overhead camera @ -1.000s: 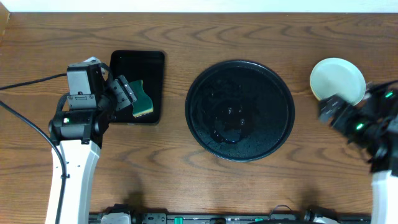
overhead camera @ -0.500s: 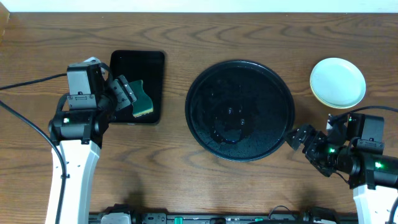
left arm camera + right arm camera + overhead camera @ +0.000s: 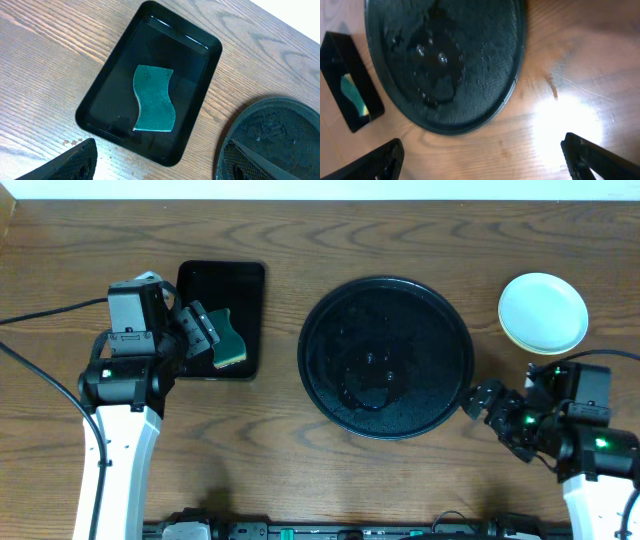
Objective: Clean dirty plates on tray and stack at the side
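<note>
The plates sit stacked on the table at the far right, a pale mint-green one on top with a pale yellow rim showing beneath. The large round black tray lies in the middle, wet and holding no plates; it also shows in the right wrist view and the left wrist view. My left gripper is open and empty above the small rectangular tray. My right gripper is open and empty, well above bare wood just right of the round tray, below the stack.
A small rectangular black tray at the left holds a green sponge, seen also in the left wrist view. Cables run along the table's front edge.
My right arm has pulled back from the plate stack toward the front, and is still moving, above the table beside the round tray. The left arm has not moved.
</note>
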`<state>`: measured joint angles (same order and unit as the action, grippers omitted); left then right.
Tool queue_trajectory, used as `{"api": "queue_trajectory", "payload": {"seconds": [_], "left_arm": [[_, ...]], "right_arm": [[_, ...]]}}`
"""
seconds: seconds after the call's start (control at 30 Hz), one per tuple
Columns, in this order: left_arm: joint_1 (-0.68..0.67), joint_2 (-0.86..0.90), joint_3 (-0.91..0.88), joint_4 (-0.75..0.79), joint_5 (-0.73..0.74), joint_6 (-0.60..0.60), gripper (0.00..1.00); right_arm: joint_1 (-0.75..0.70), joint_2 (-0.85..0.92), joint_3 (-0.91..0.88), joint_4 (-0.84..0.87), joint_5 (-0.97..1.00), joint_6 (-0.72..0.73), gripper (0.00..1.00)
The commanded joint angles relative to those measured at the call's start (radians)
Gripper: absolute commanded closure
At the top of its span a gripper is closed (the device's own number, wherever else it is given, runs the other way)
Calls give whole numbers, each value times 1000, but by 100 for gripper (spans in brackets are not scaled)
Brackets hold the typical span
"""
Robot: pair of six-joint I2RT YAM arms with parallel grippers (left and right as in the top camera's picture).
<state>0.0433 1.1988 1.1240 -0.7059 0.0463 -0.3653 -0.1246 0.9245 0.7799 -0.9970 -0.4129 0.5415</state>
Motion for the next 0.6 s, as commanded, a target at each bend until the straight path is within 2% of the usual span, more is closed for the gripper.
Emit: {"api": "queue_trajectory", "payload": {"seconds": [0.0,0.17,0.27,0.4,0.57], "left_arm": [[0,3,5,-1,-2,6,18],[0,3,5,-1,-2,6,18],[0,3,5,-1,-2,6,18],[0,3,5,-1,-2,6,18],[0,3,5,-1,-2,6,18]], "right_arm": [[55,-55,-118,138,-19,-85,1],[120,-248,-383,597,-172,-135,1],[140,-393,-530,850,-198,-135,1],[139,-550,-651,1025,-196,-140,1],[138,-690,-724,1076,-160,-139,1]]}}
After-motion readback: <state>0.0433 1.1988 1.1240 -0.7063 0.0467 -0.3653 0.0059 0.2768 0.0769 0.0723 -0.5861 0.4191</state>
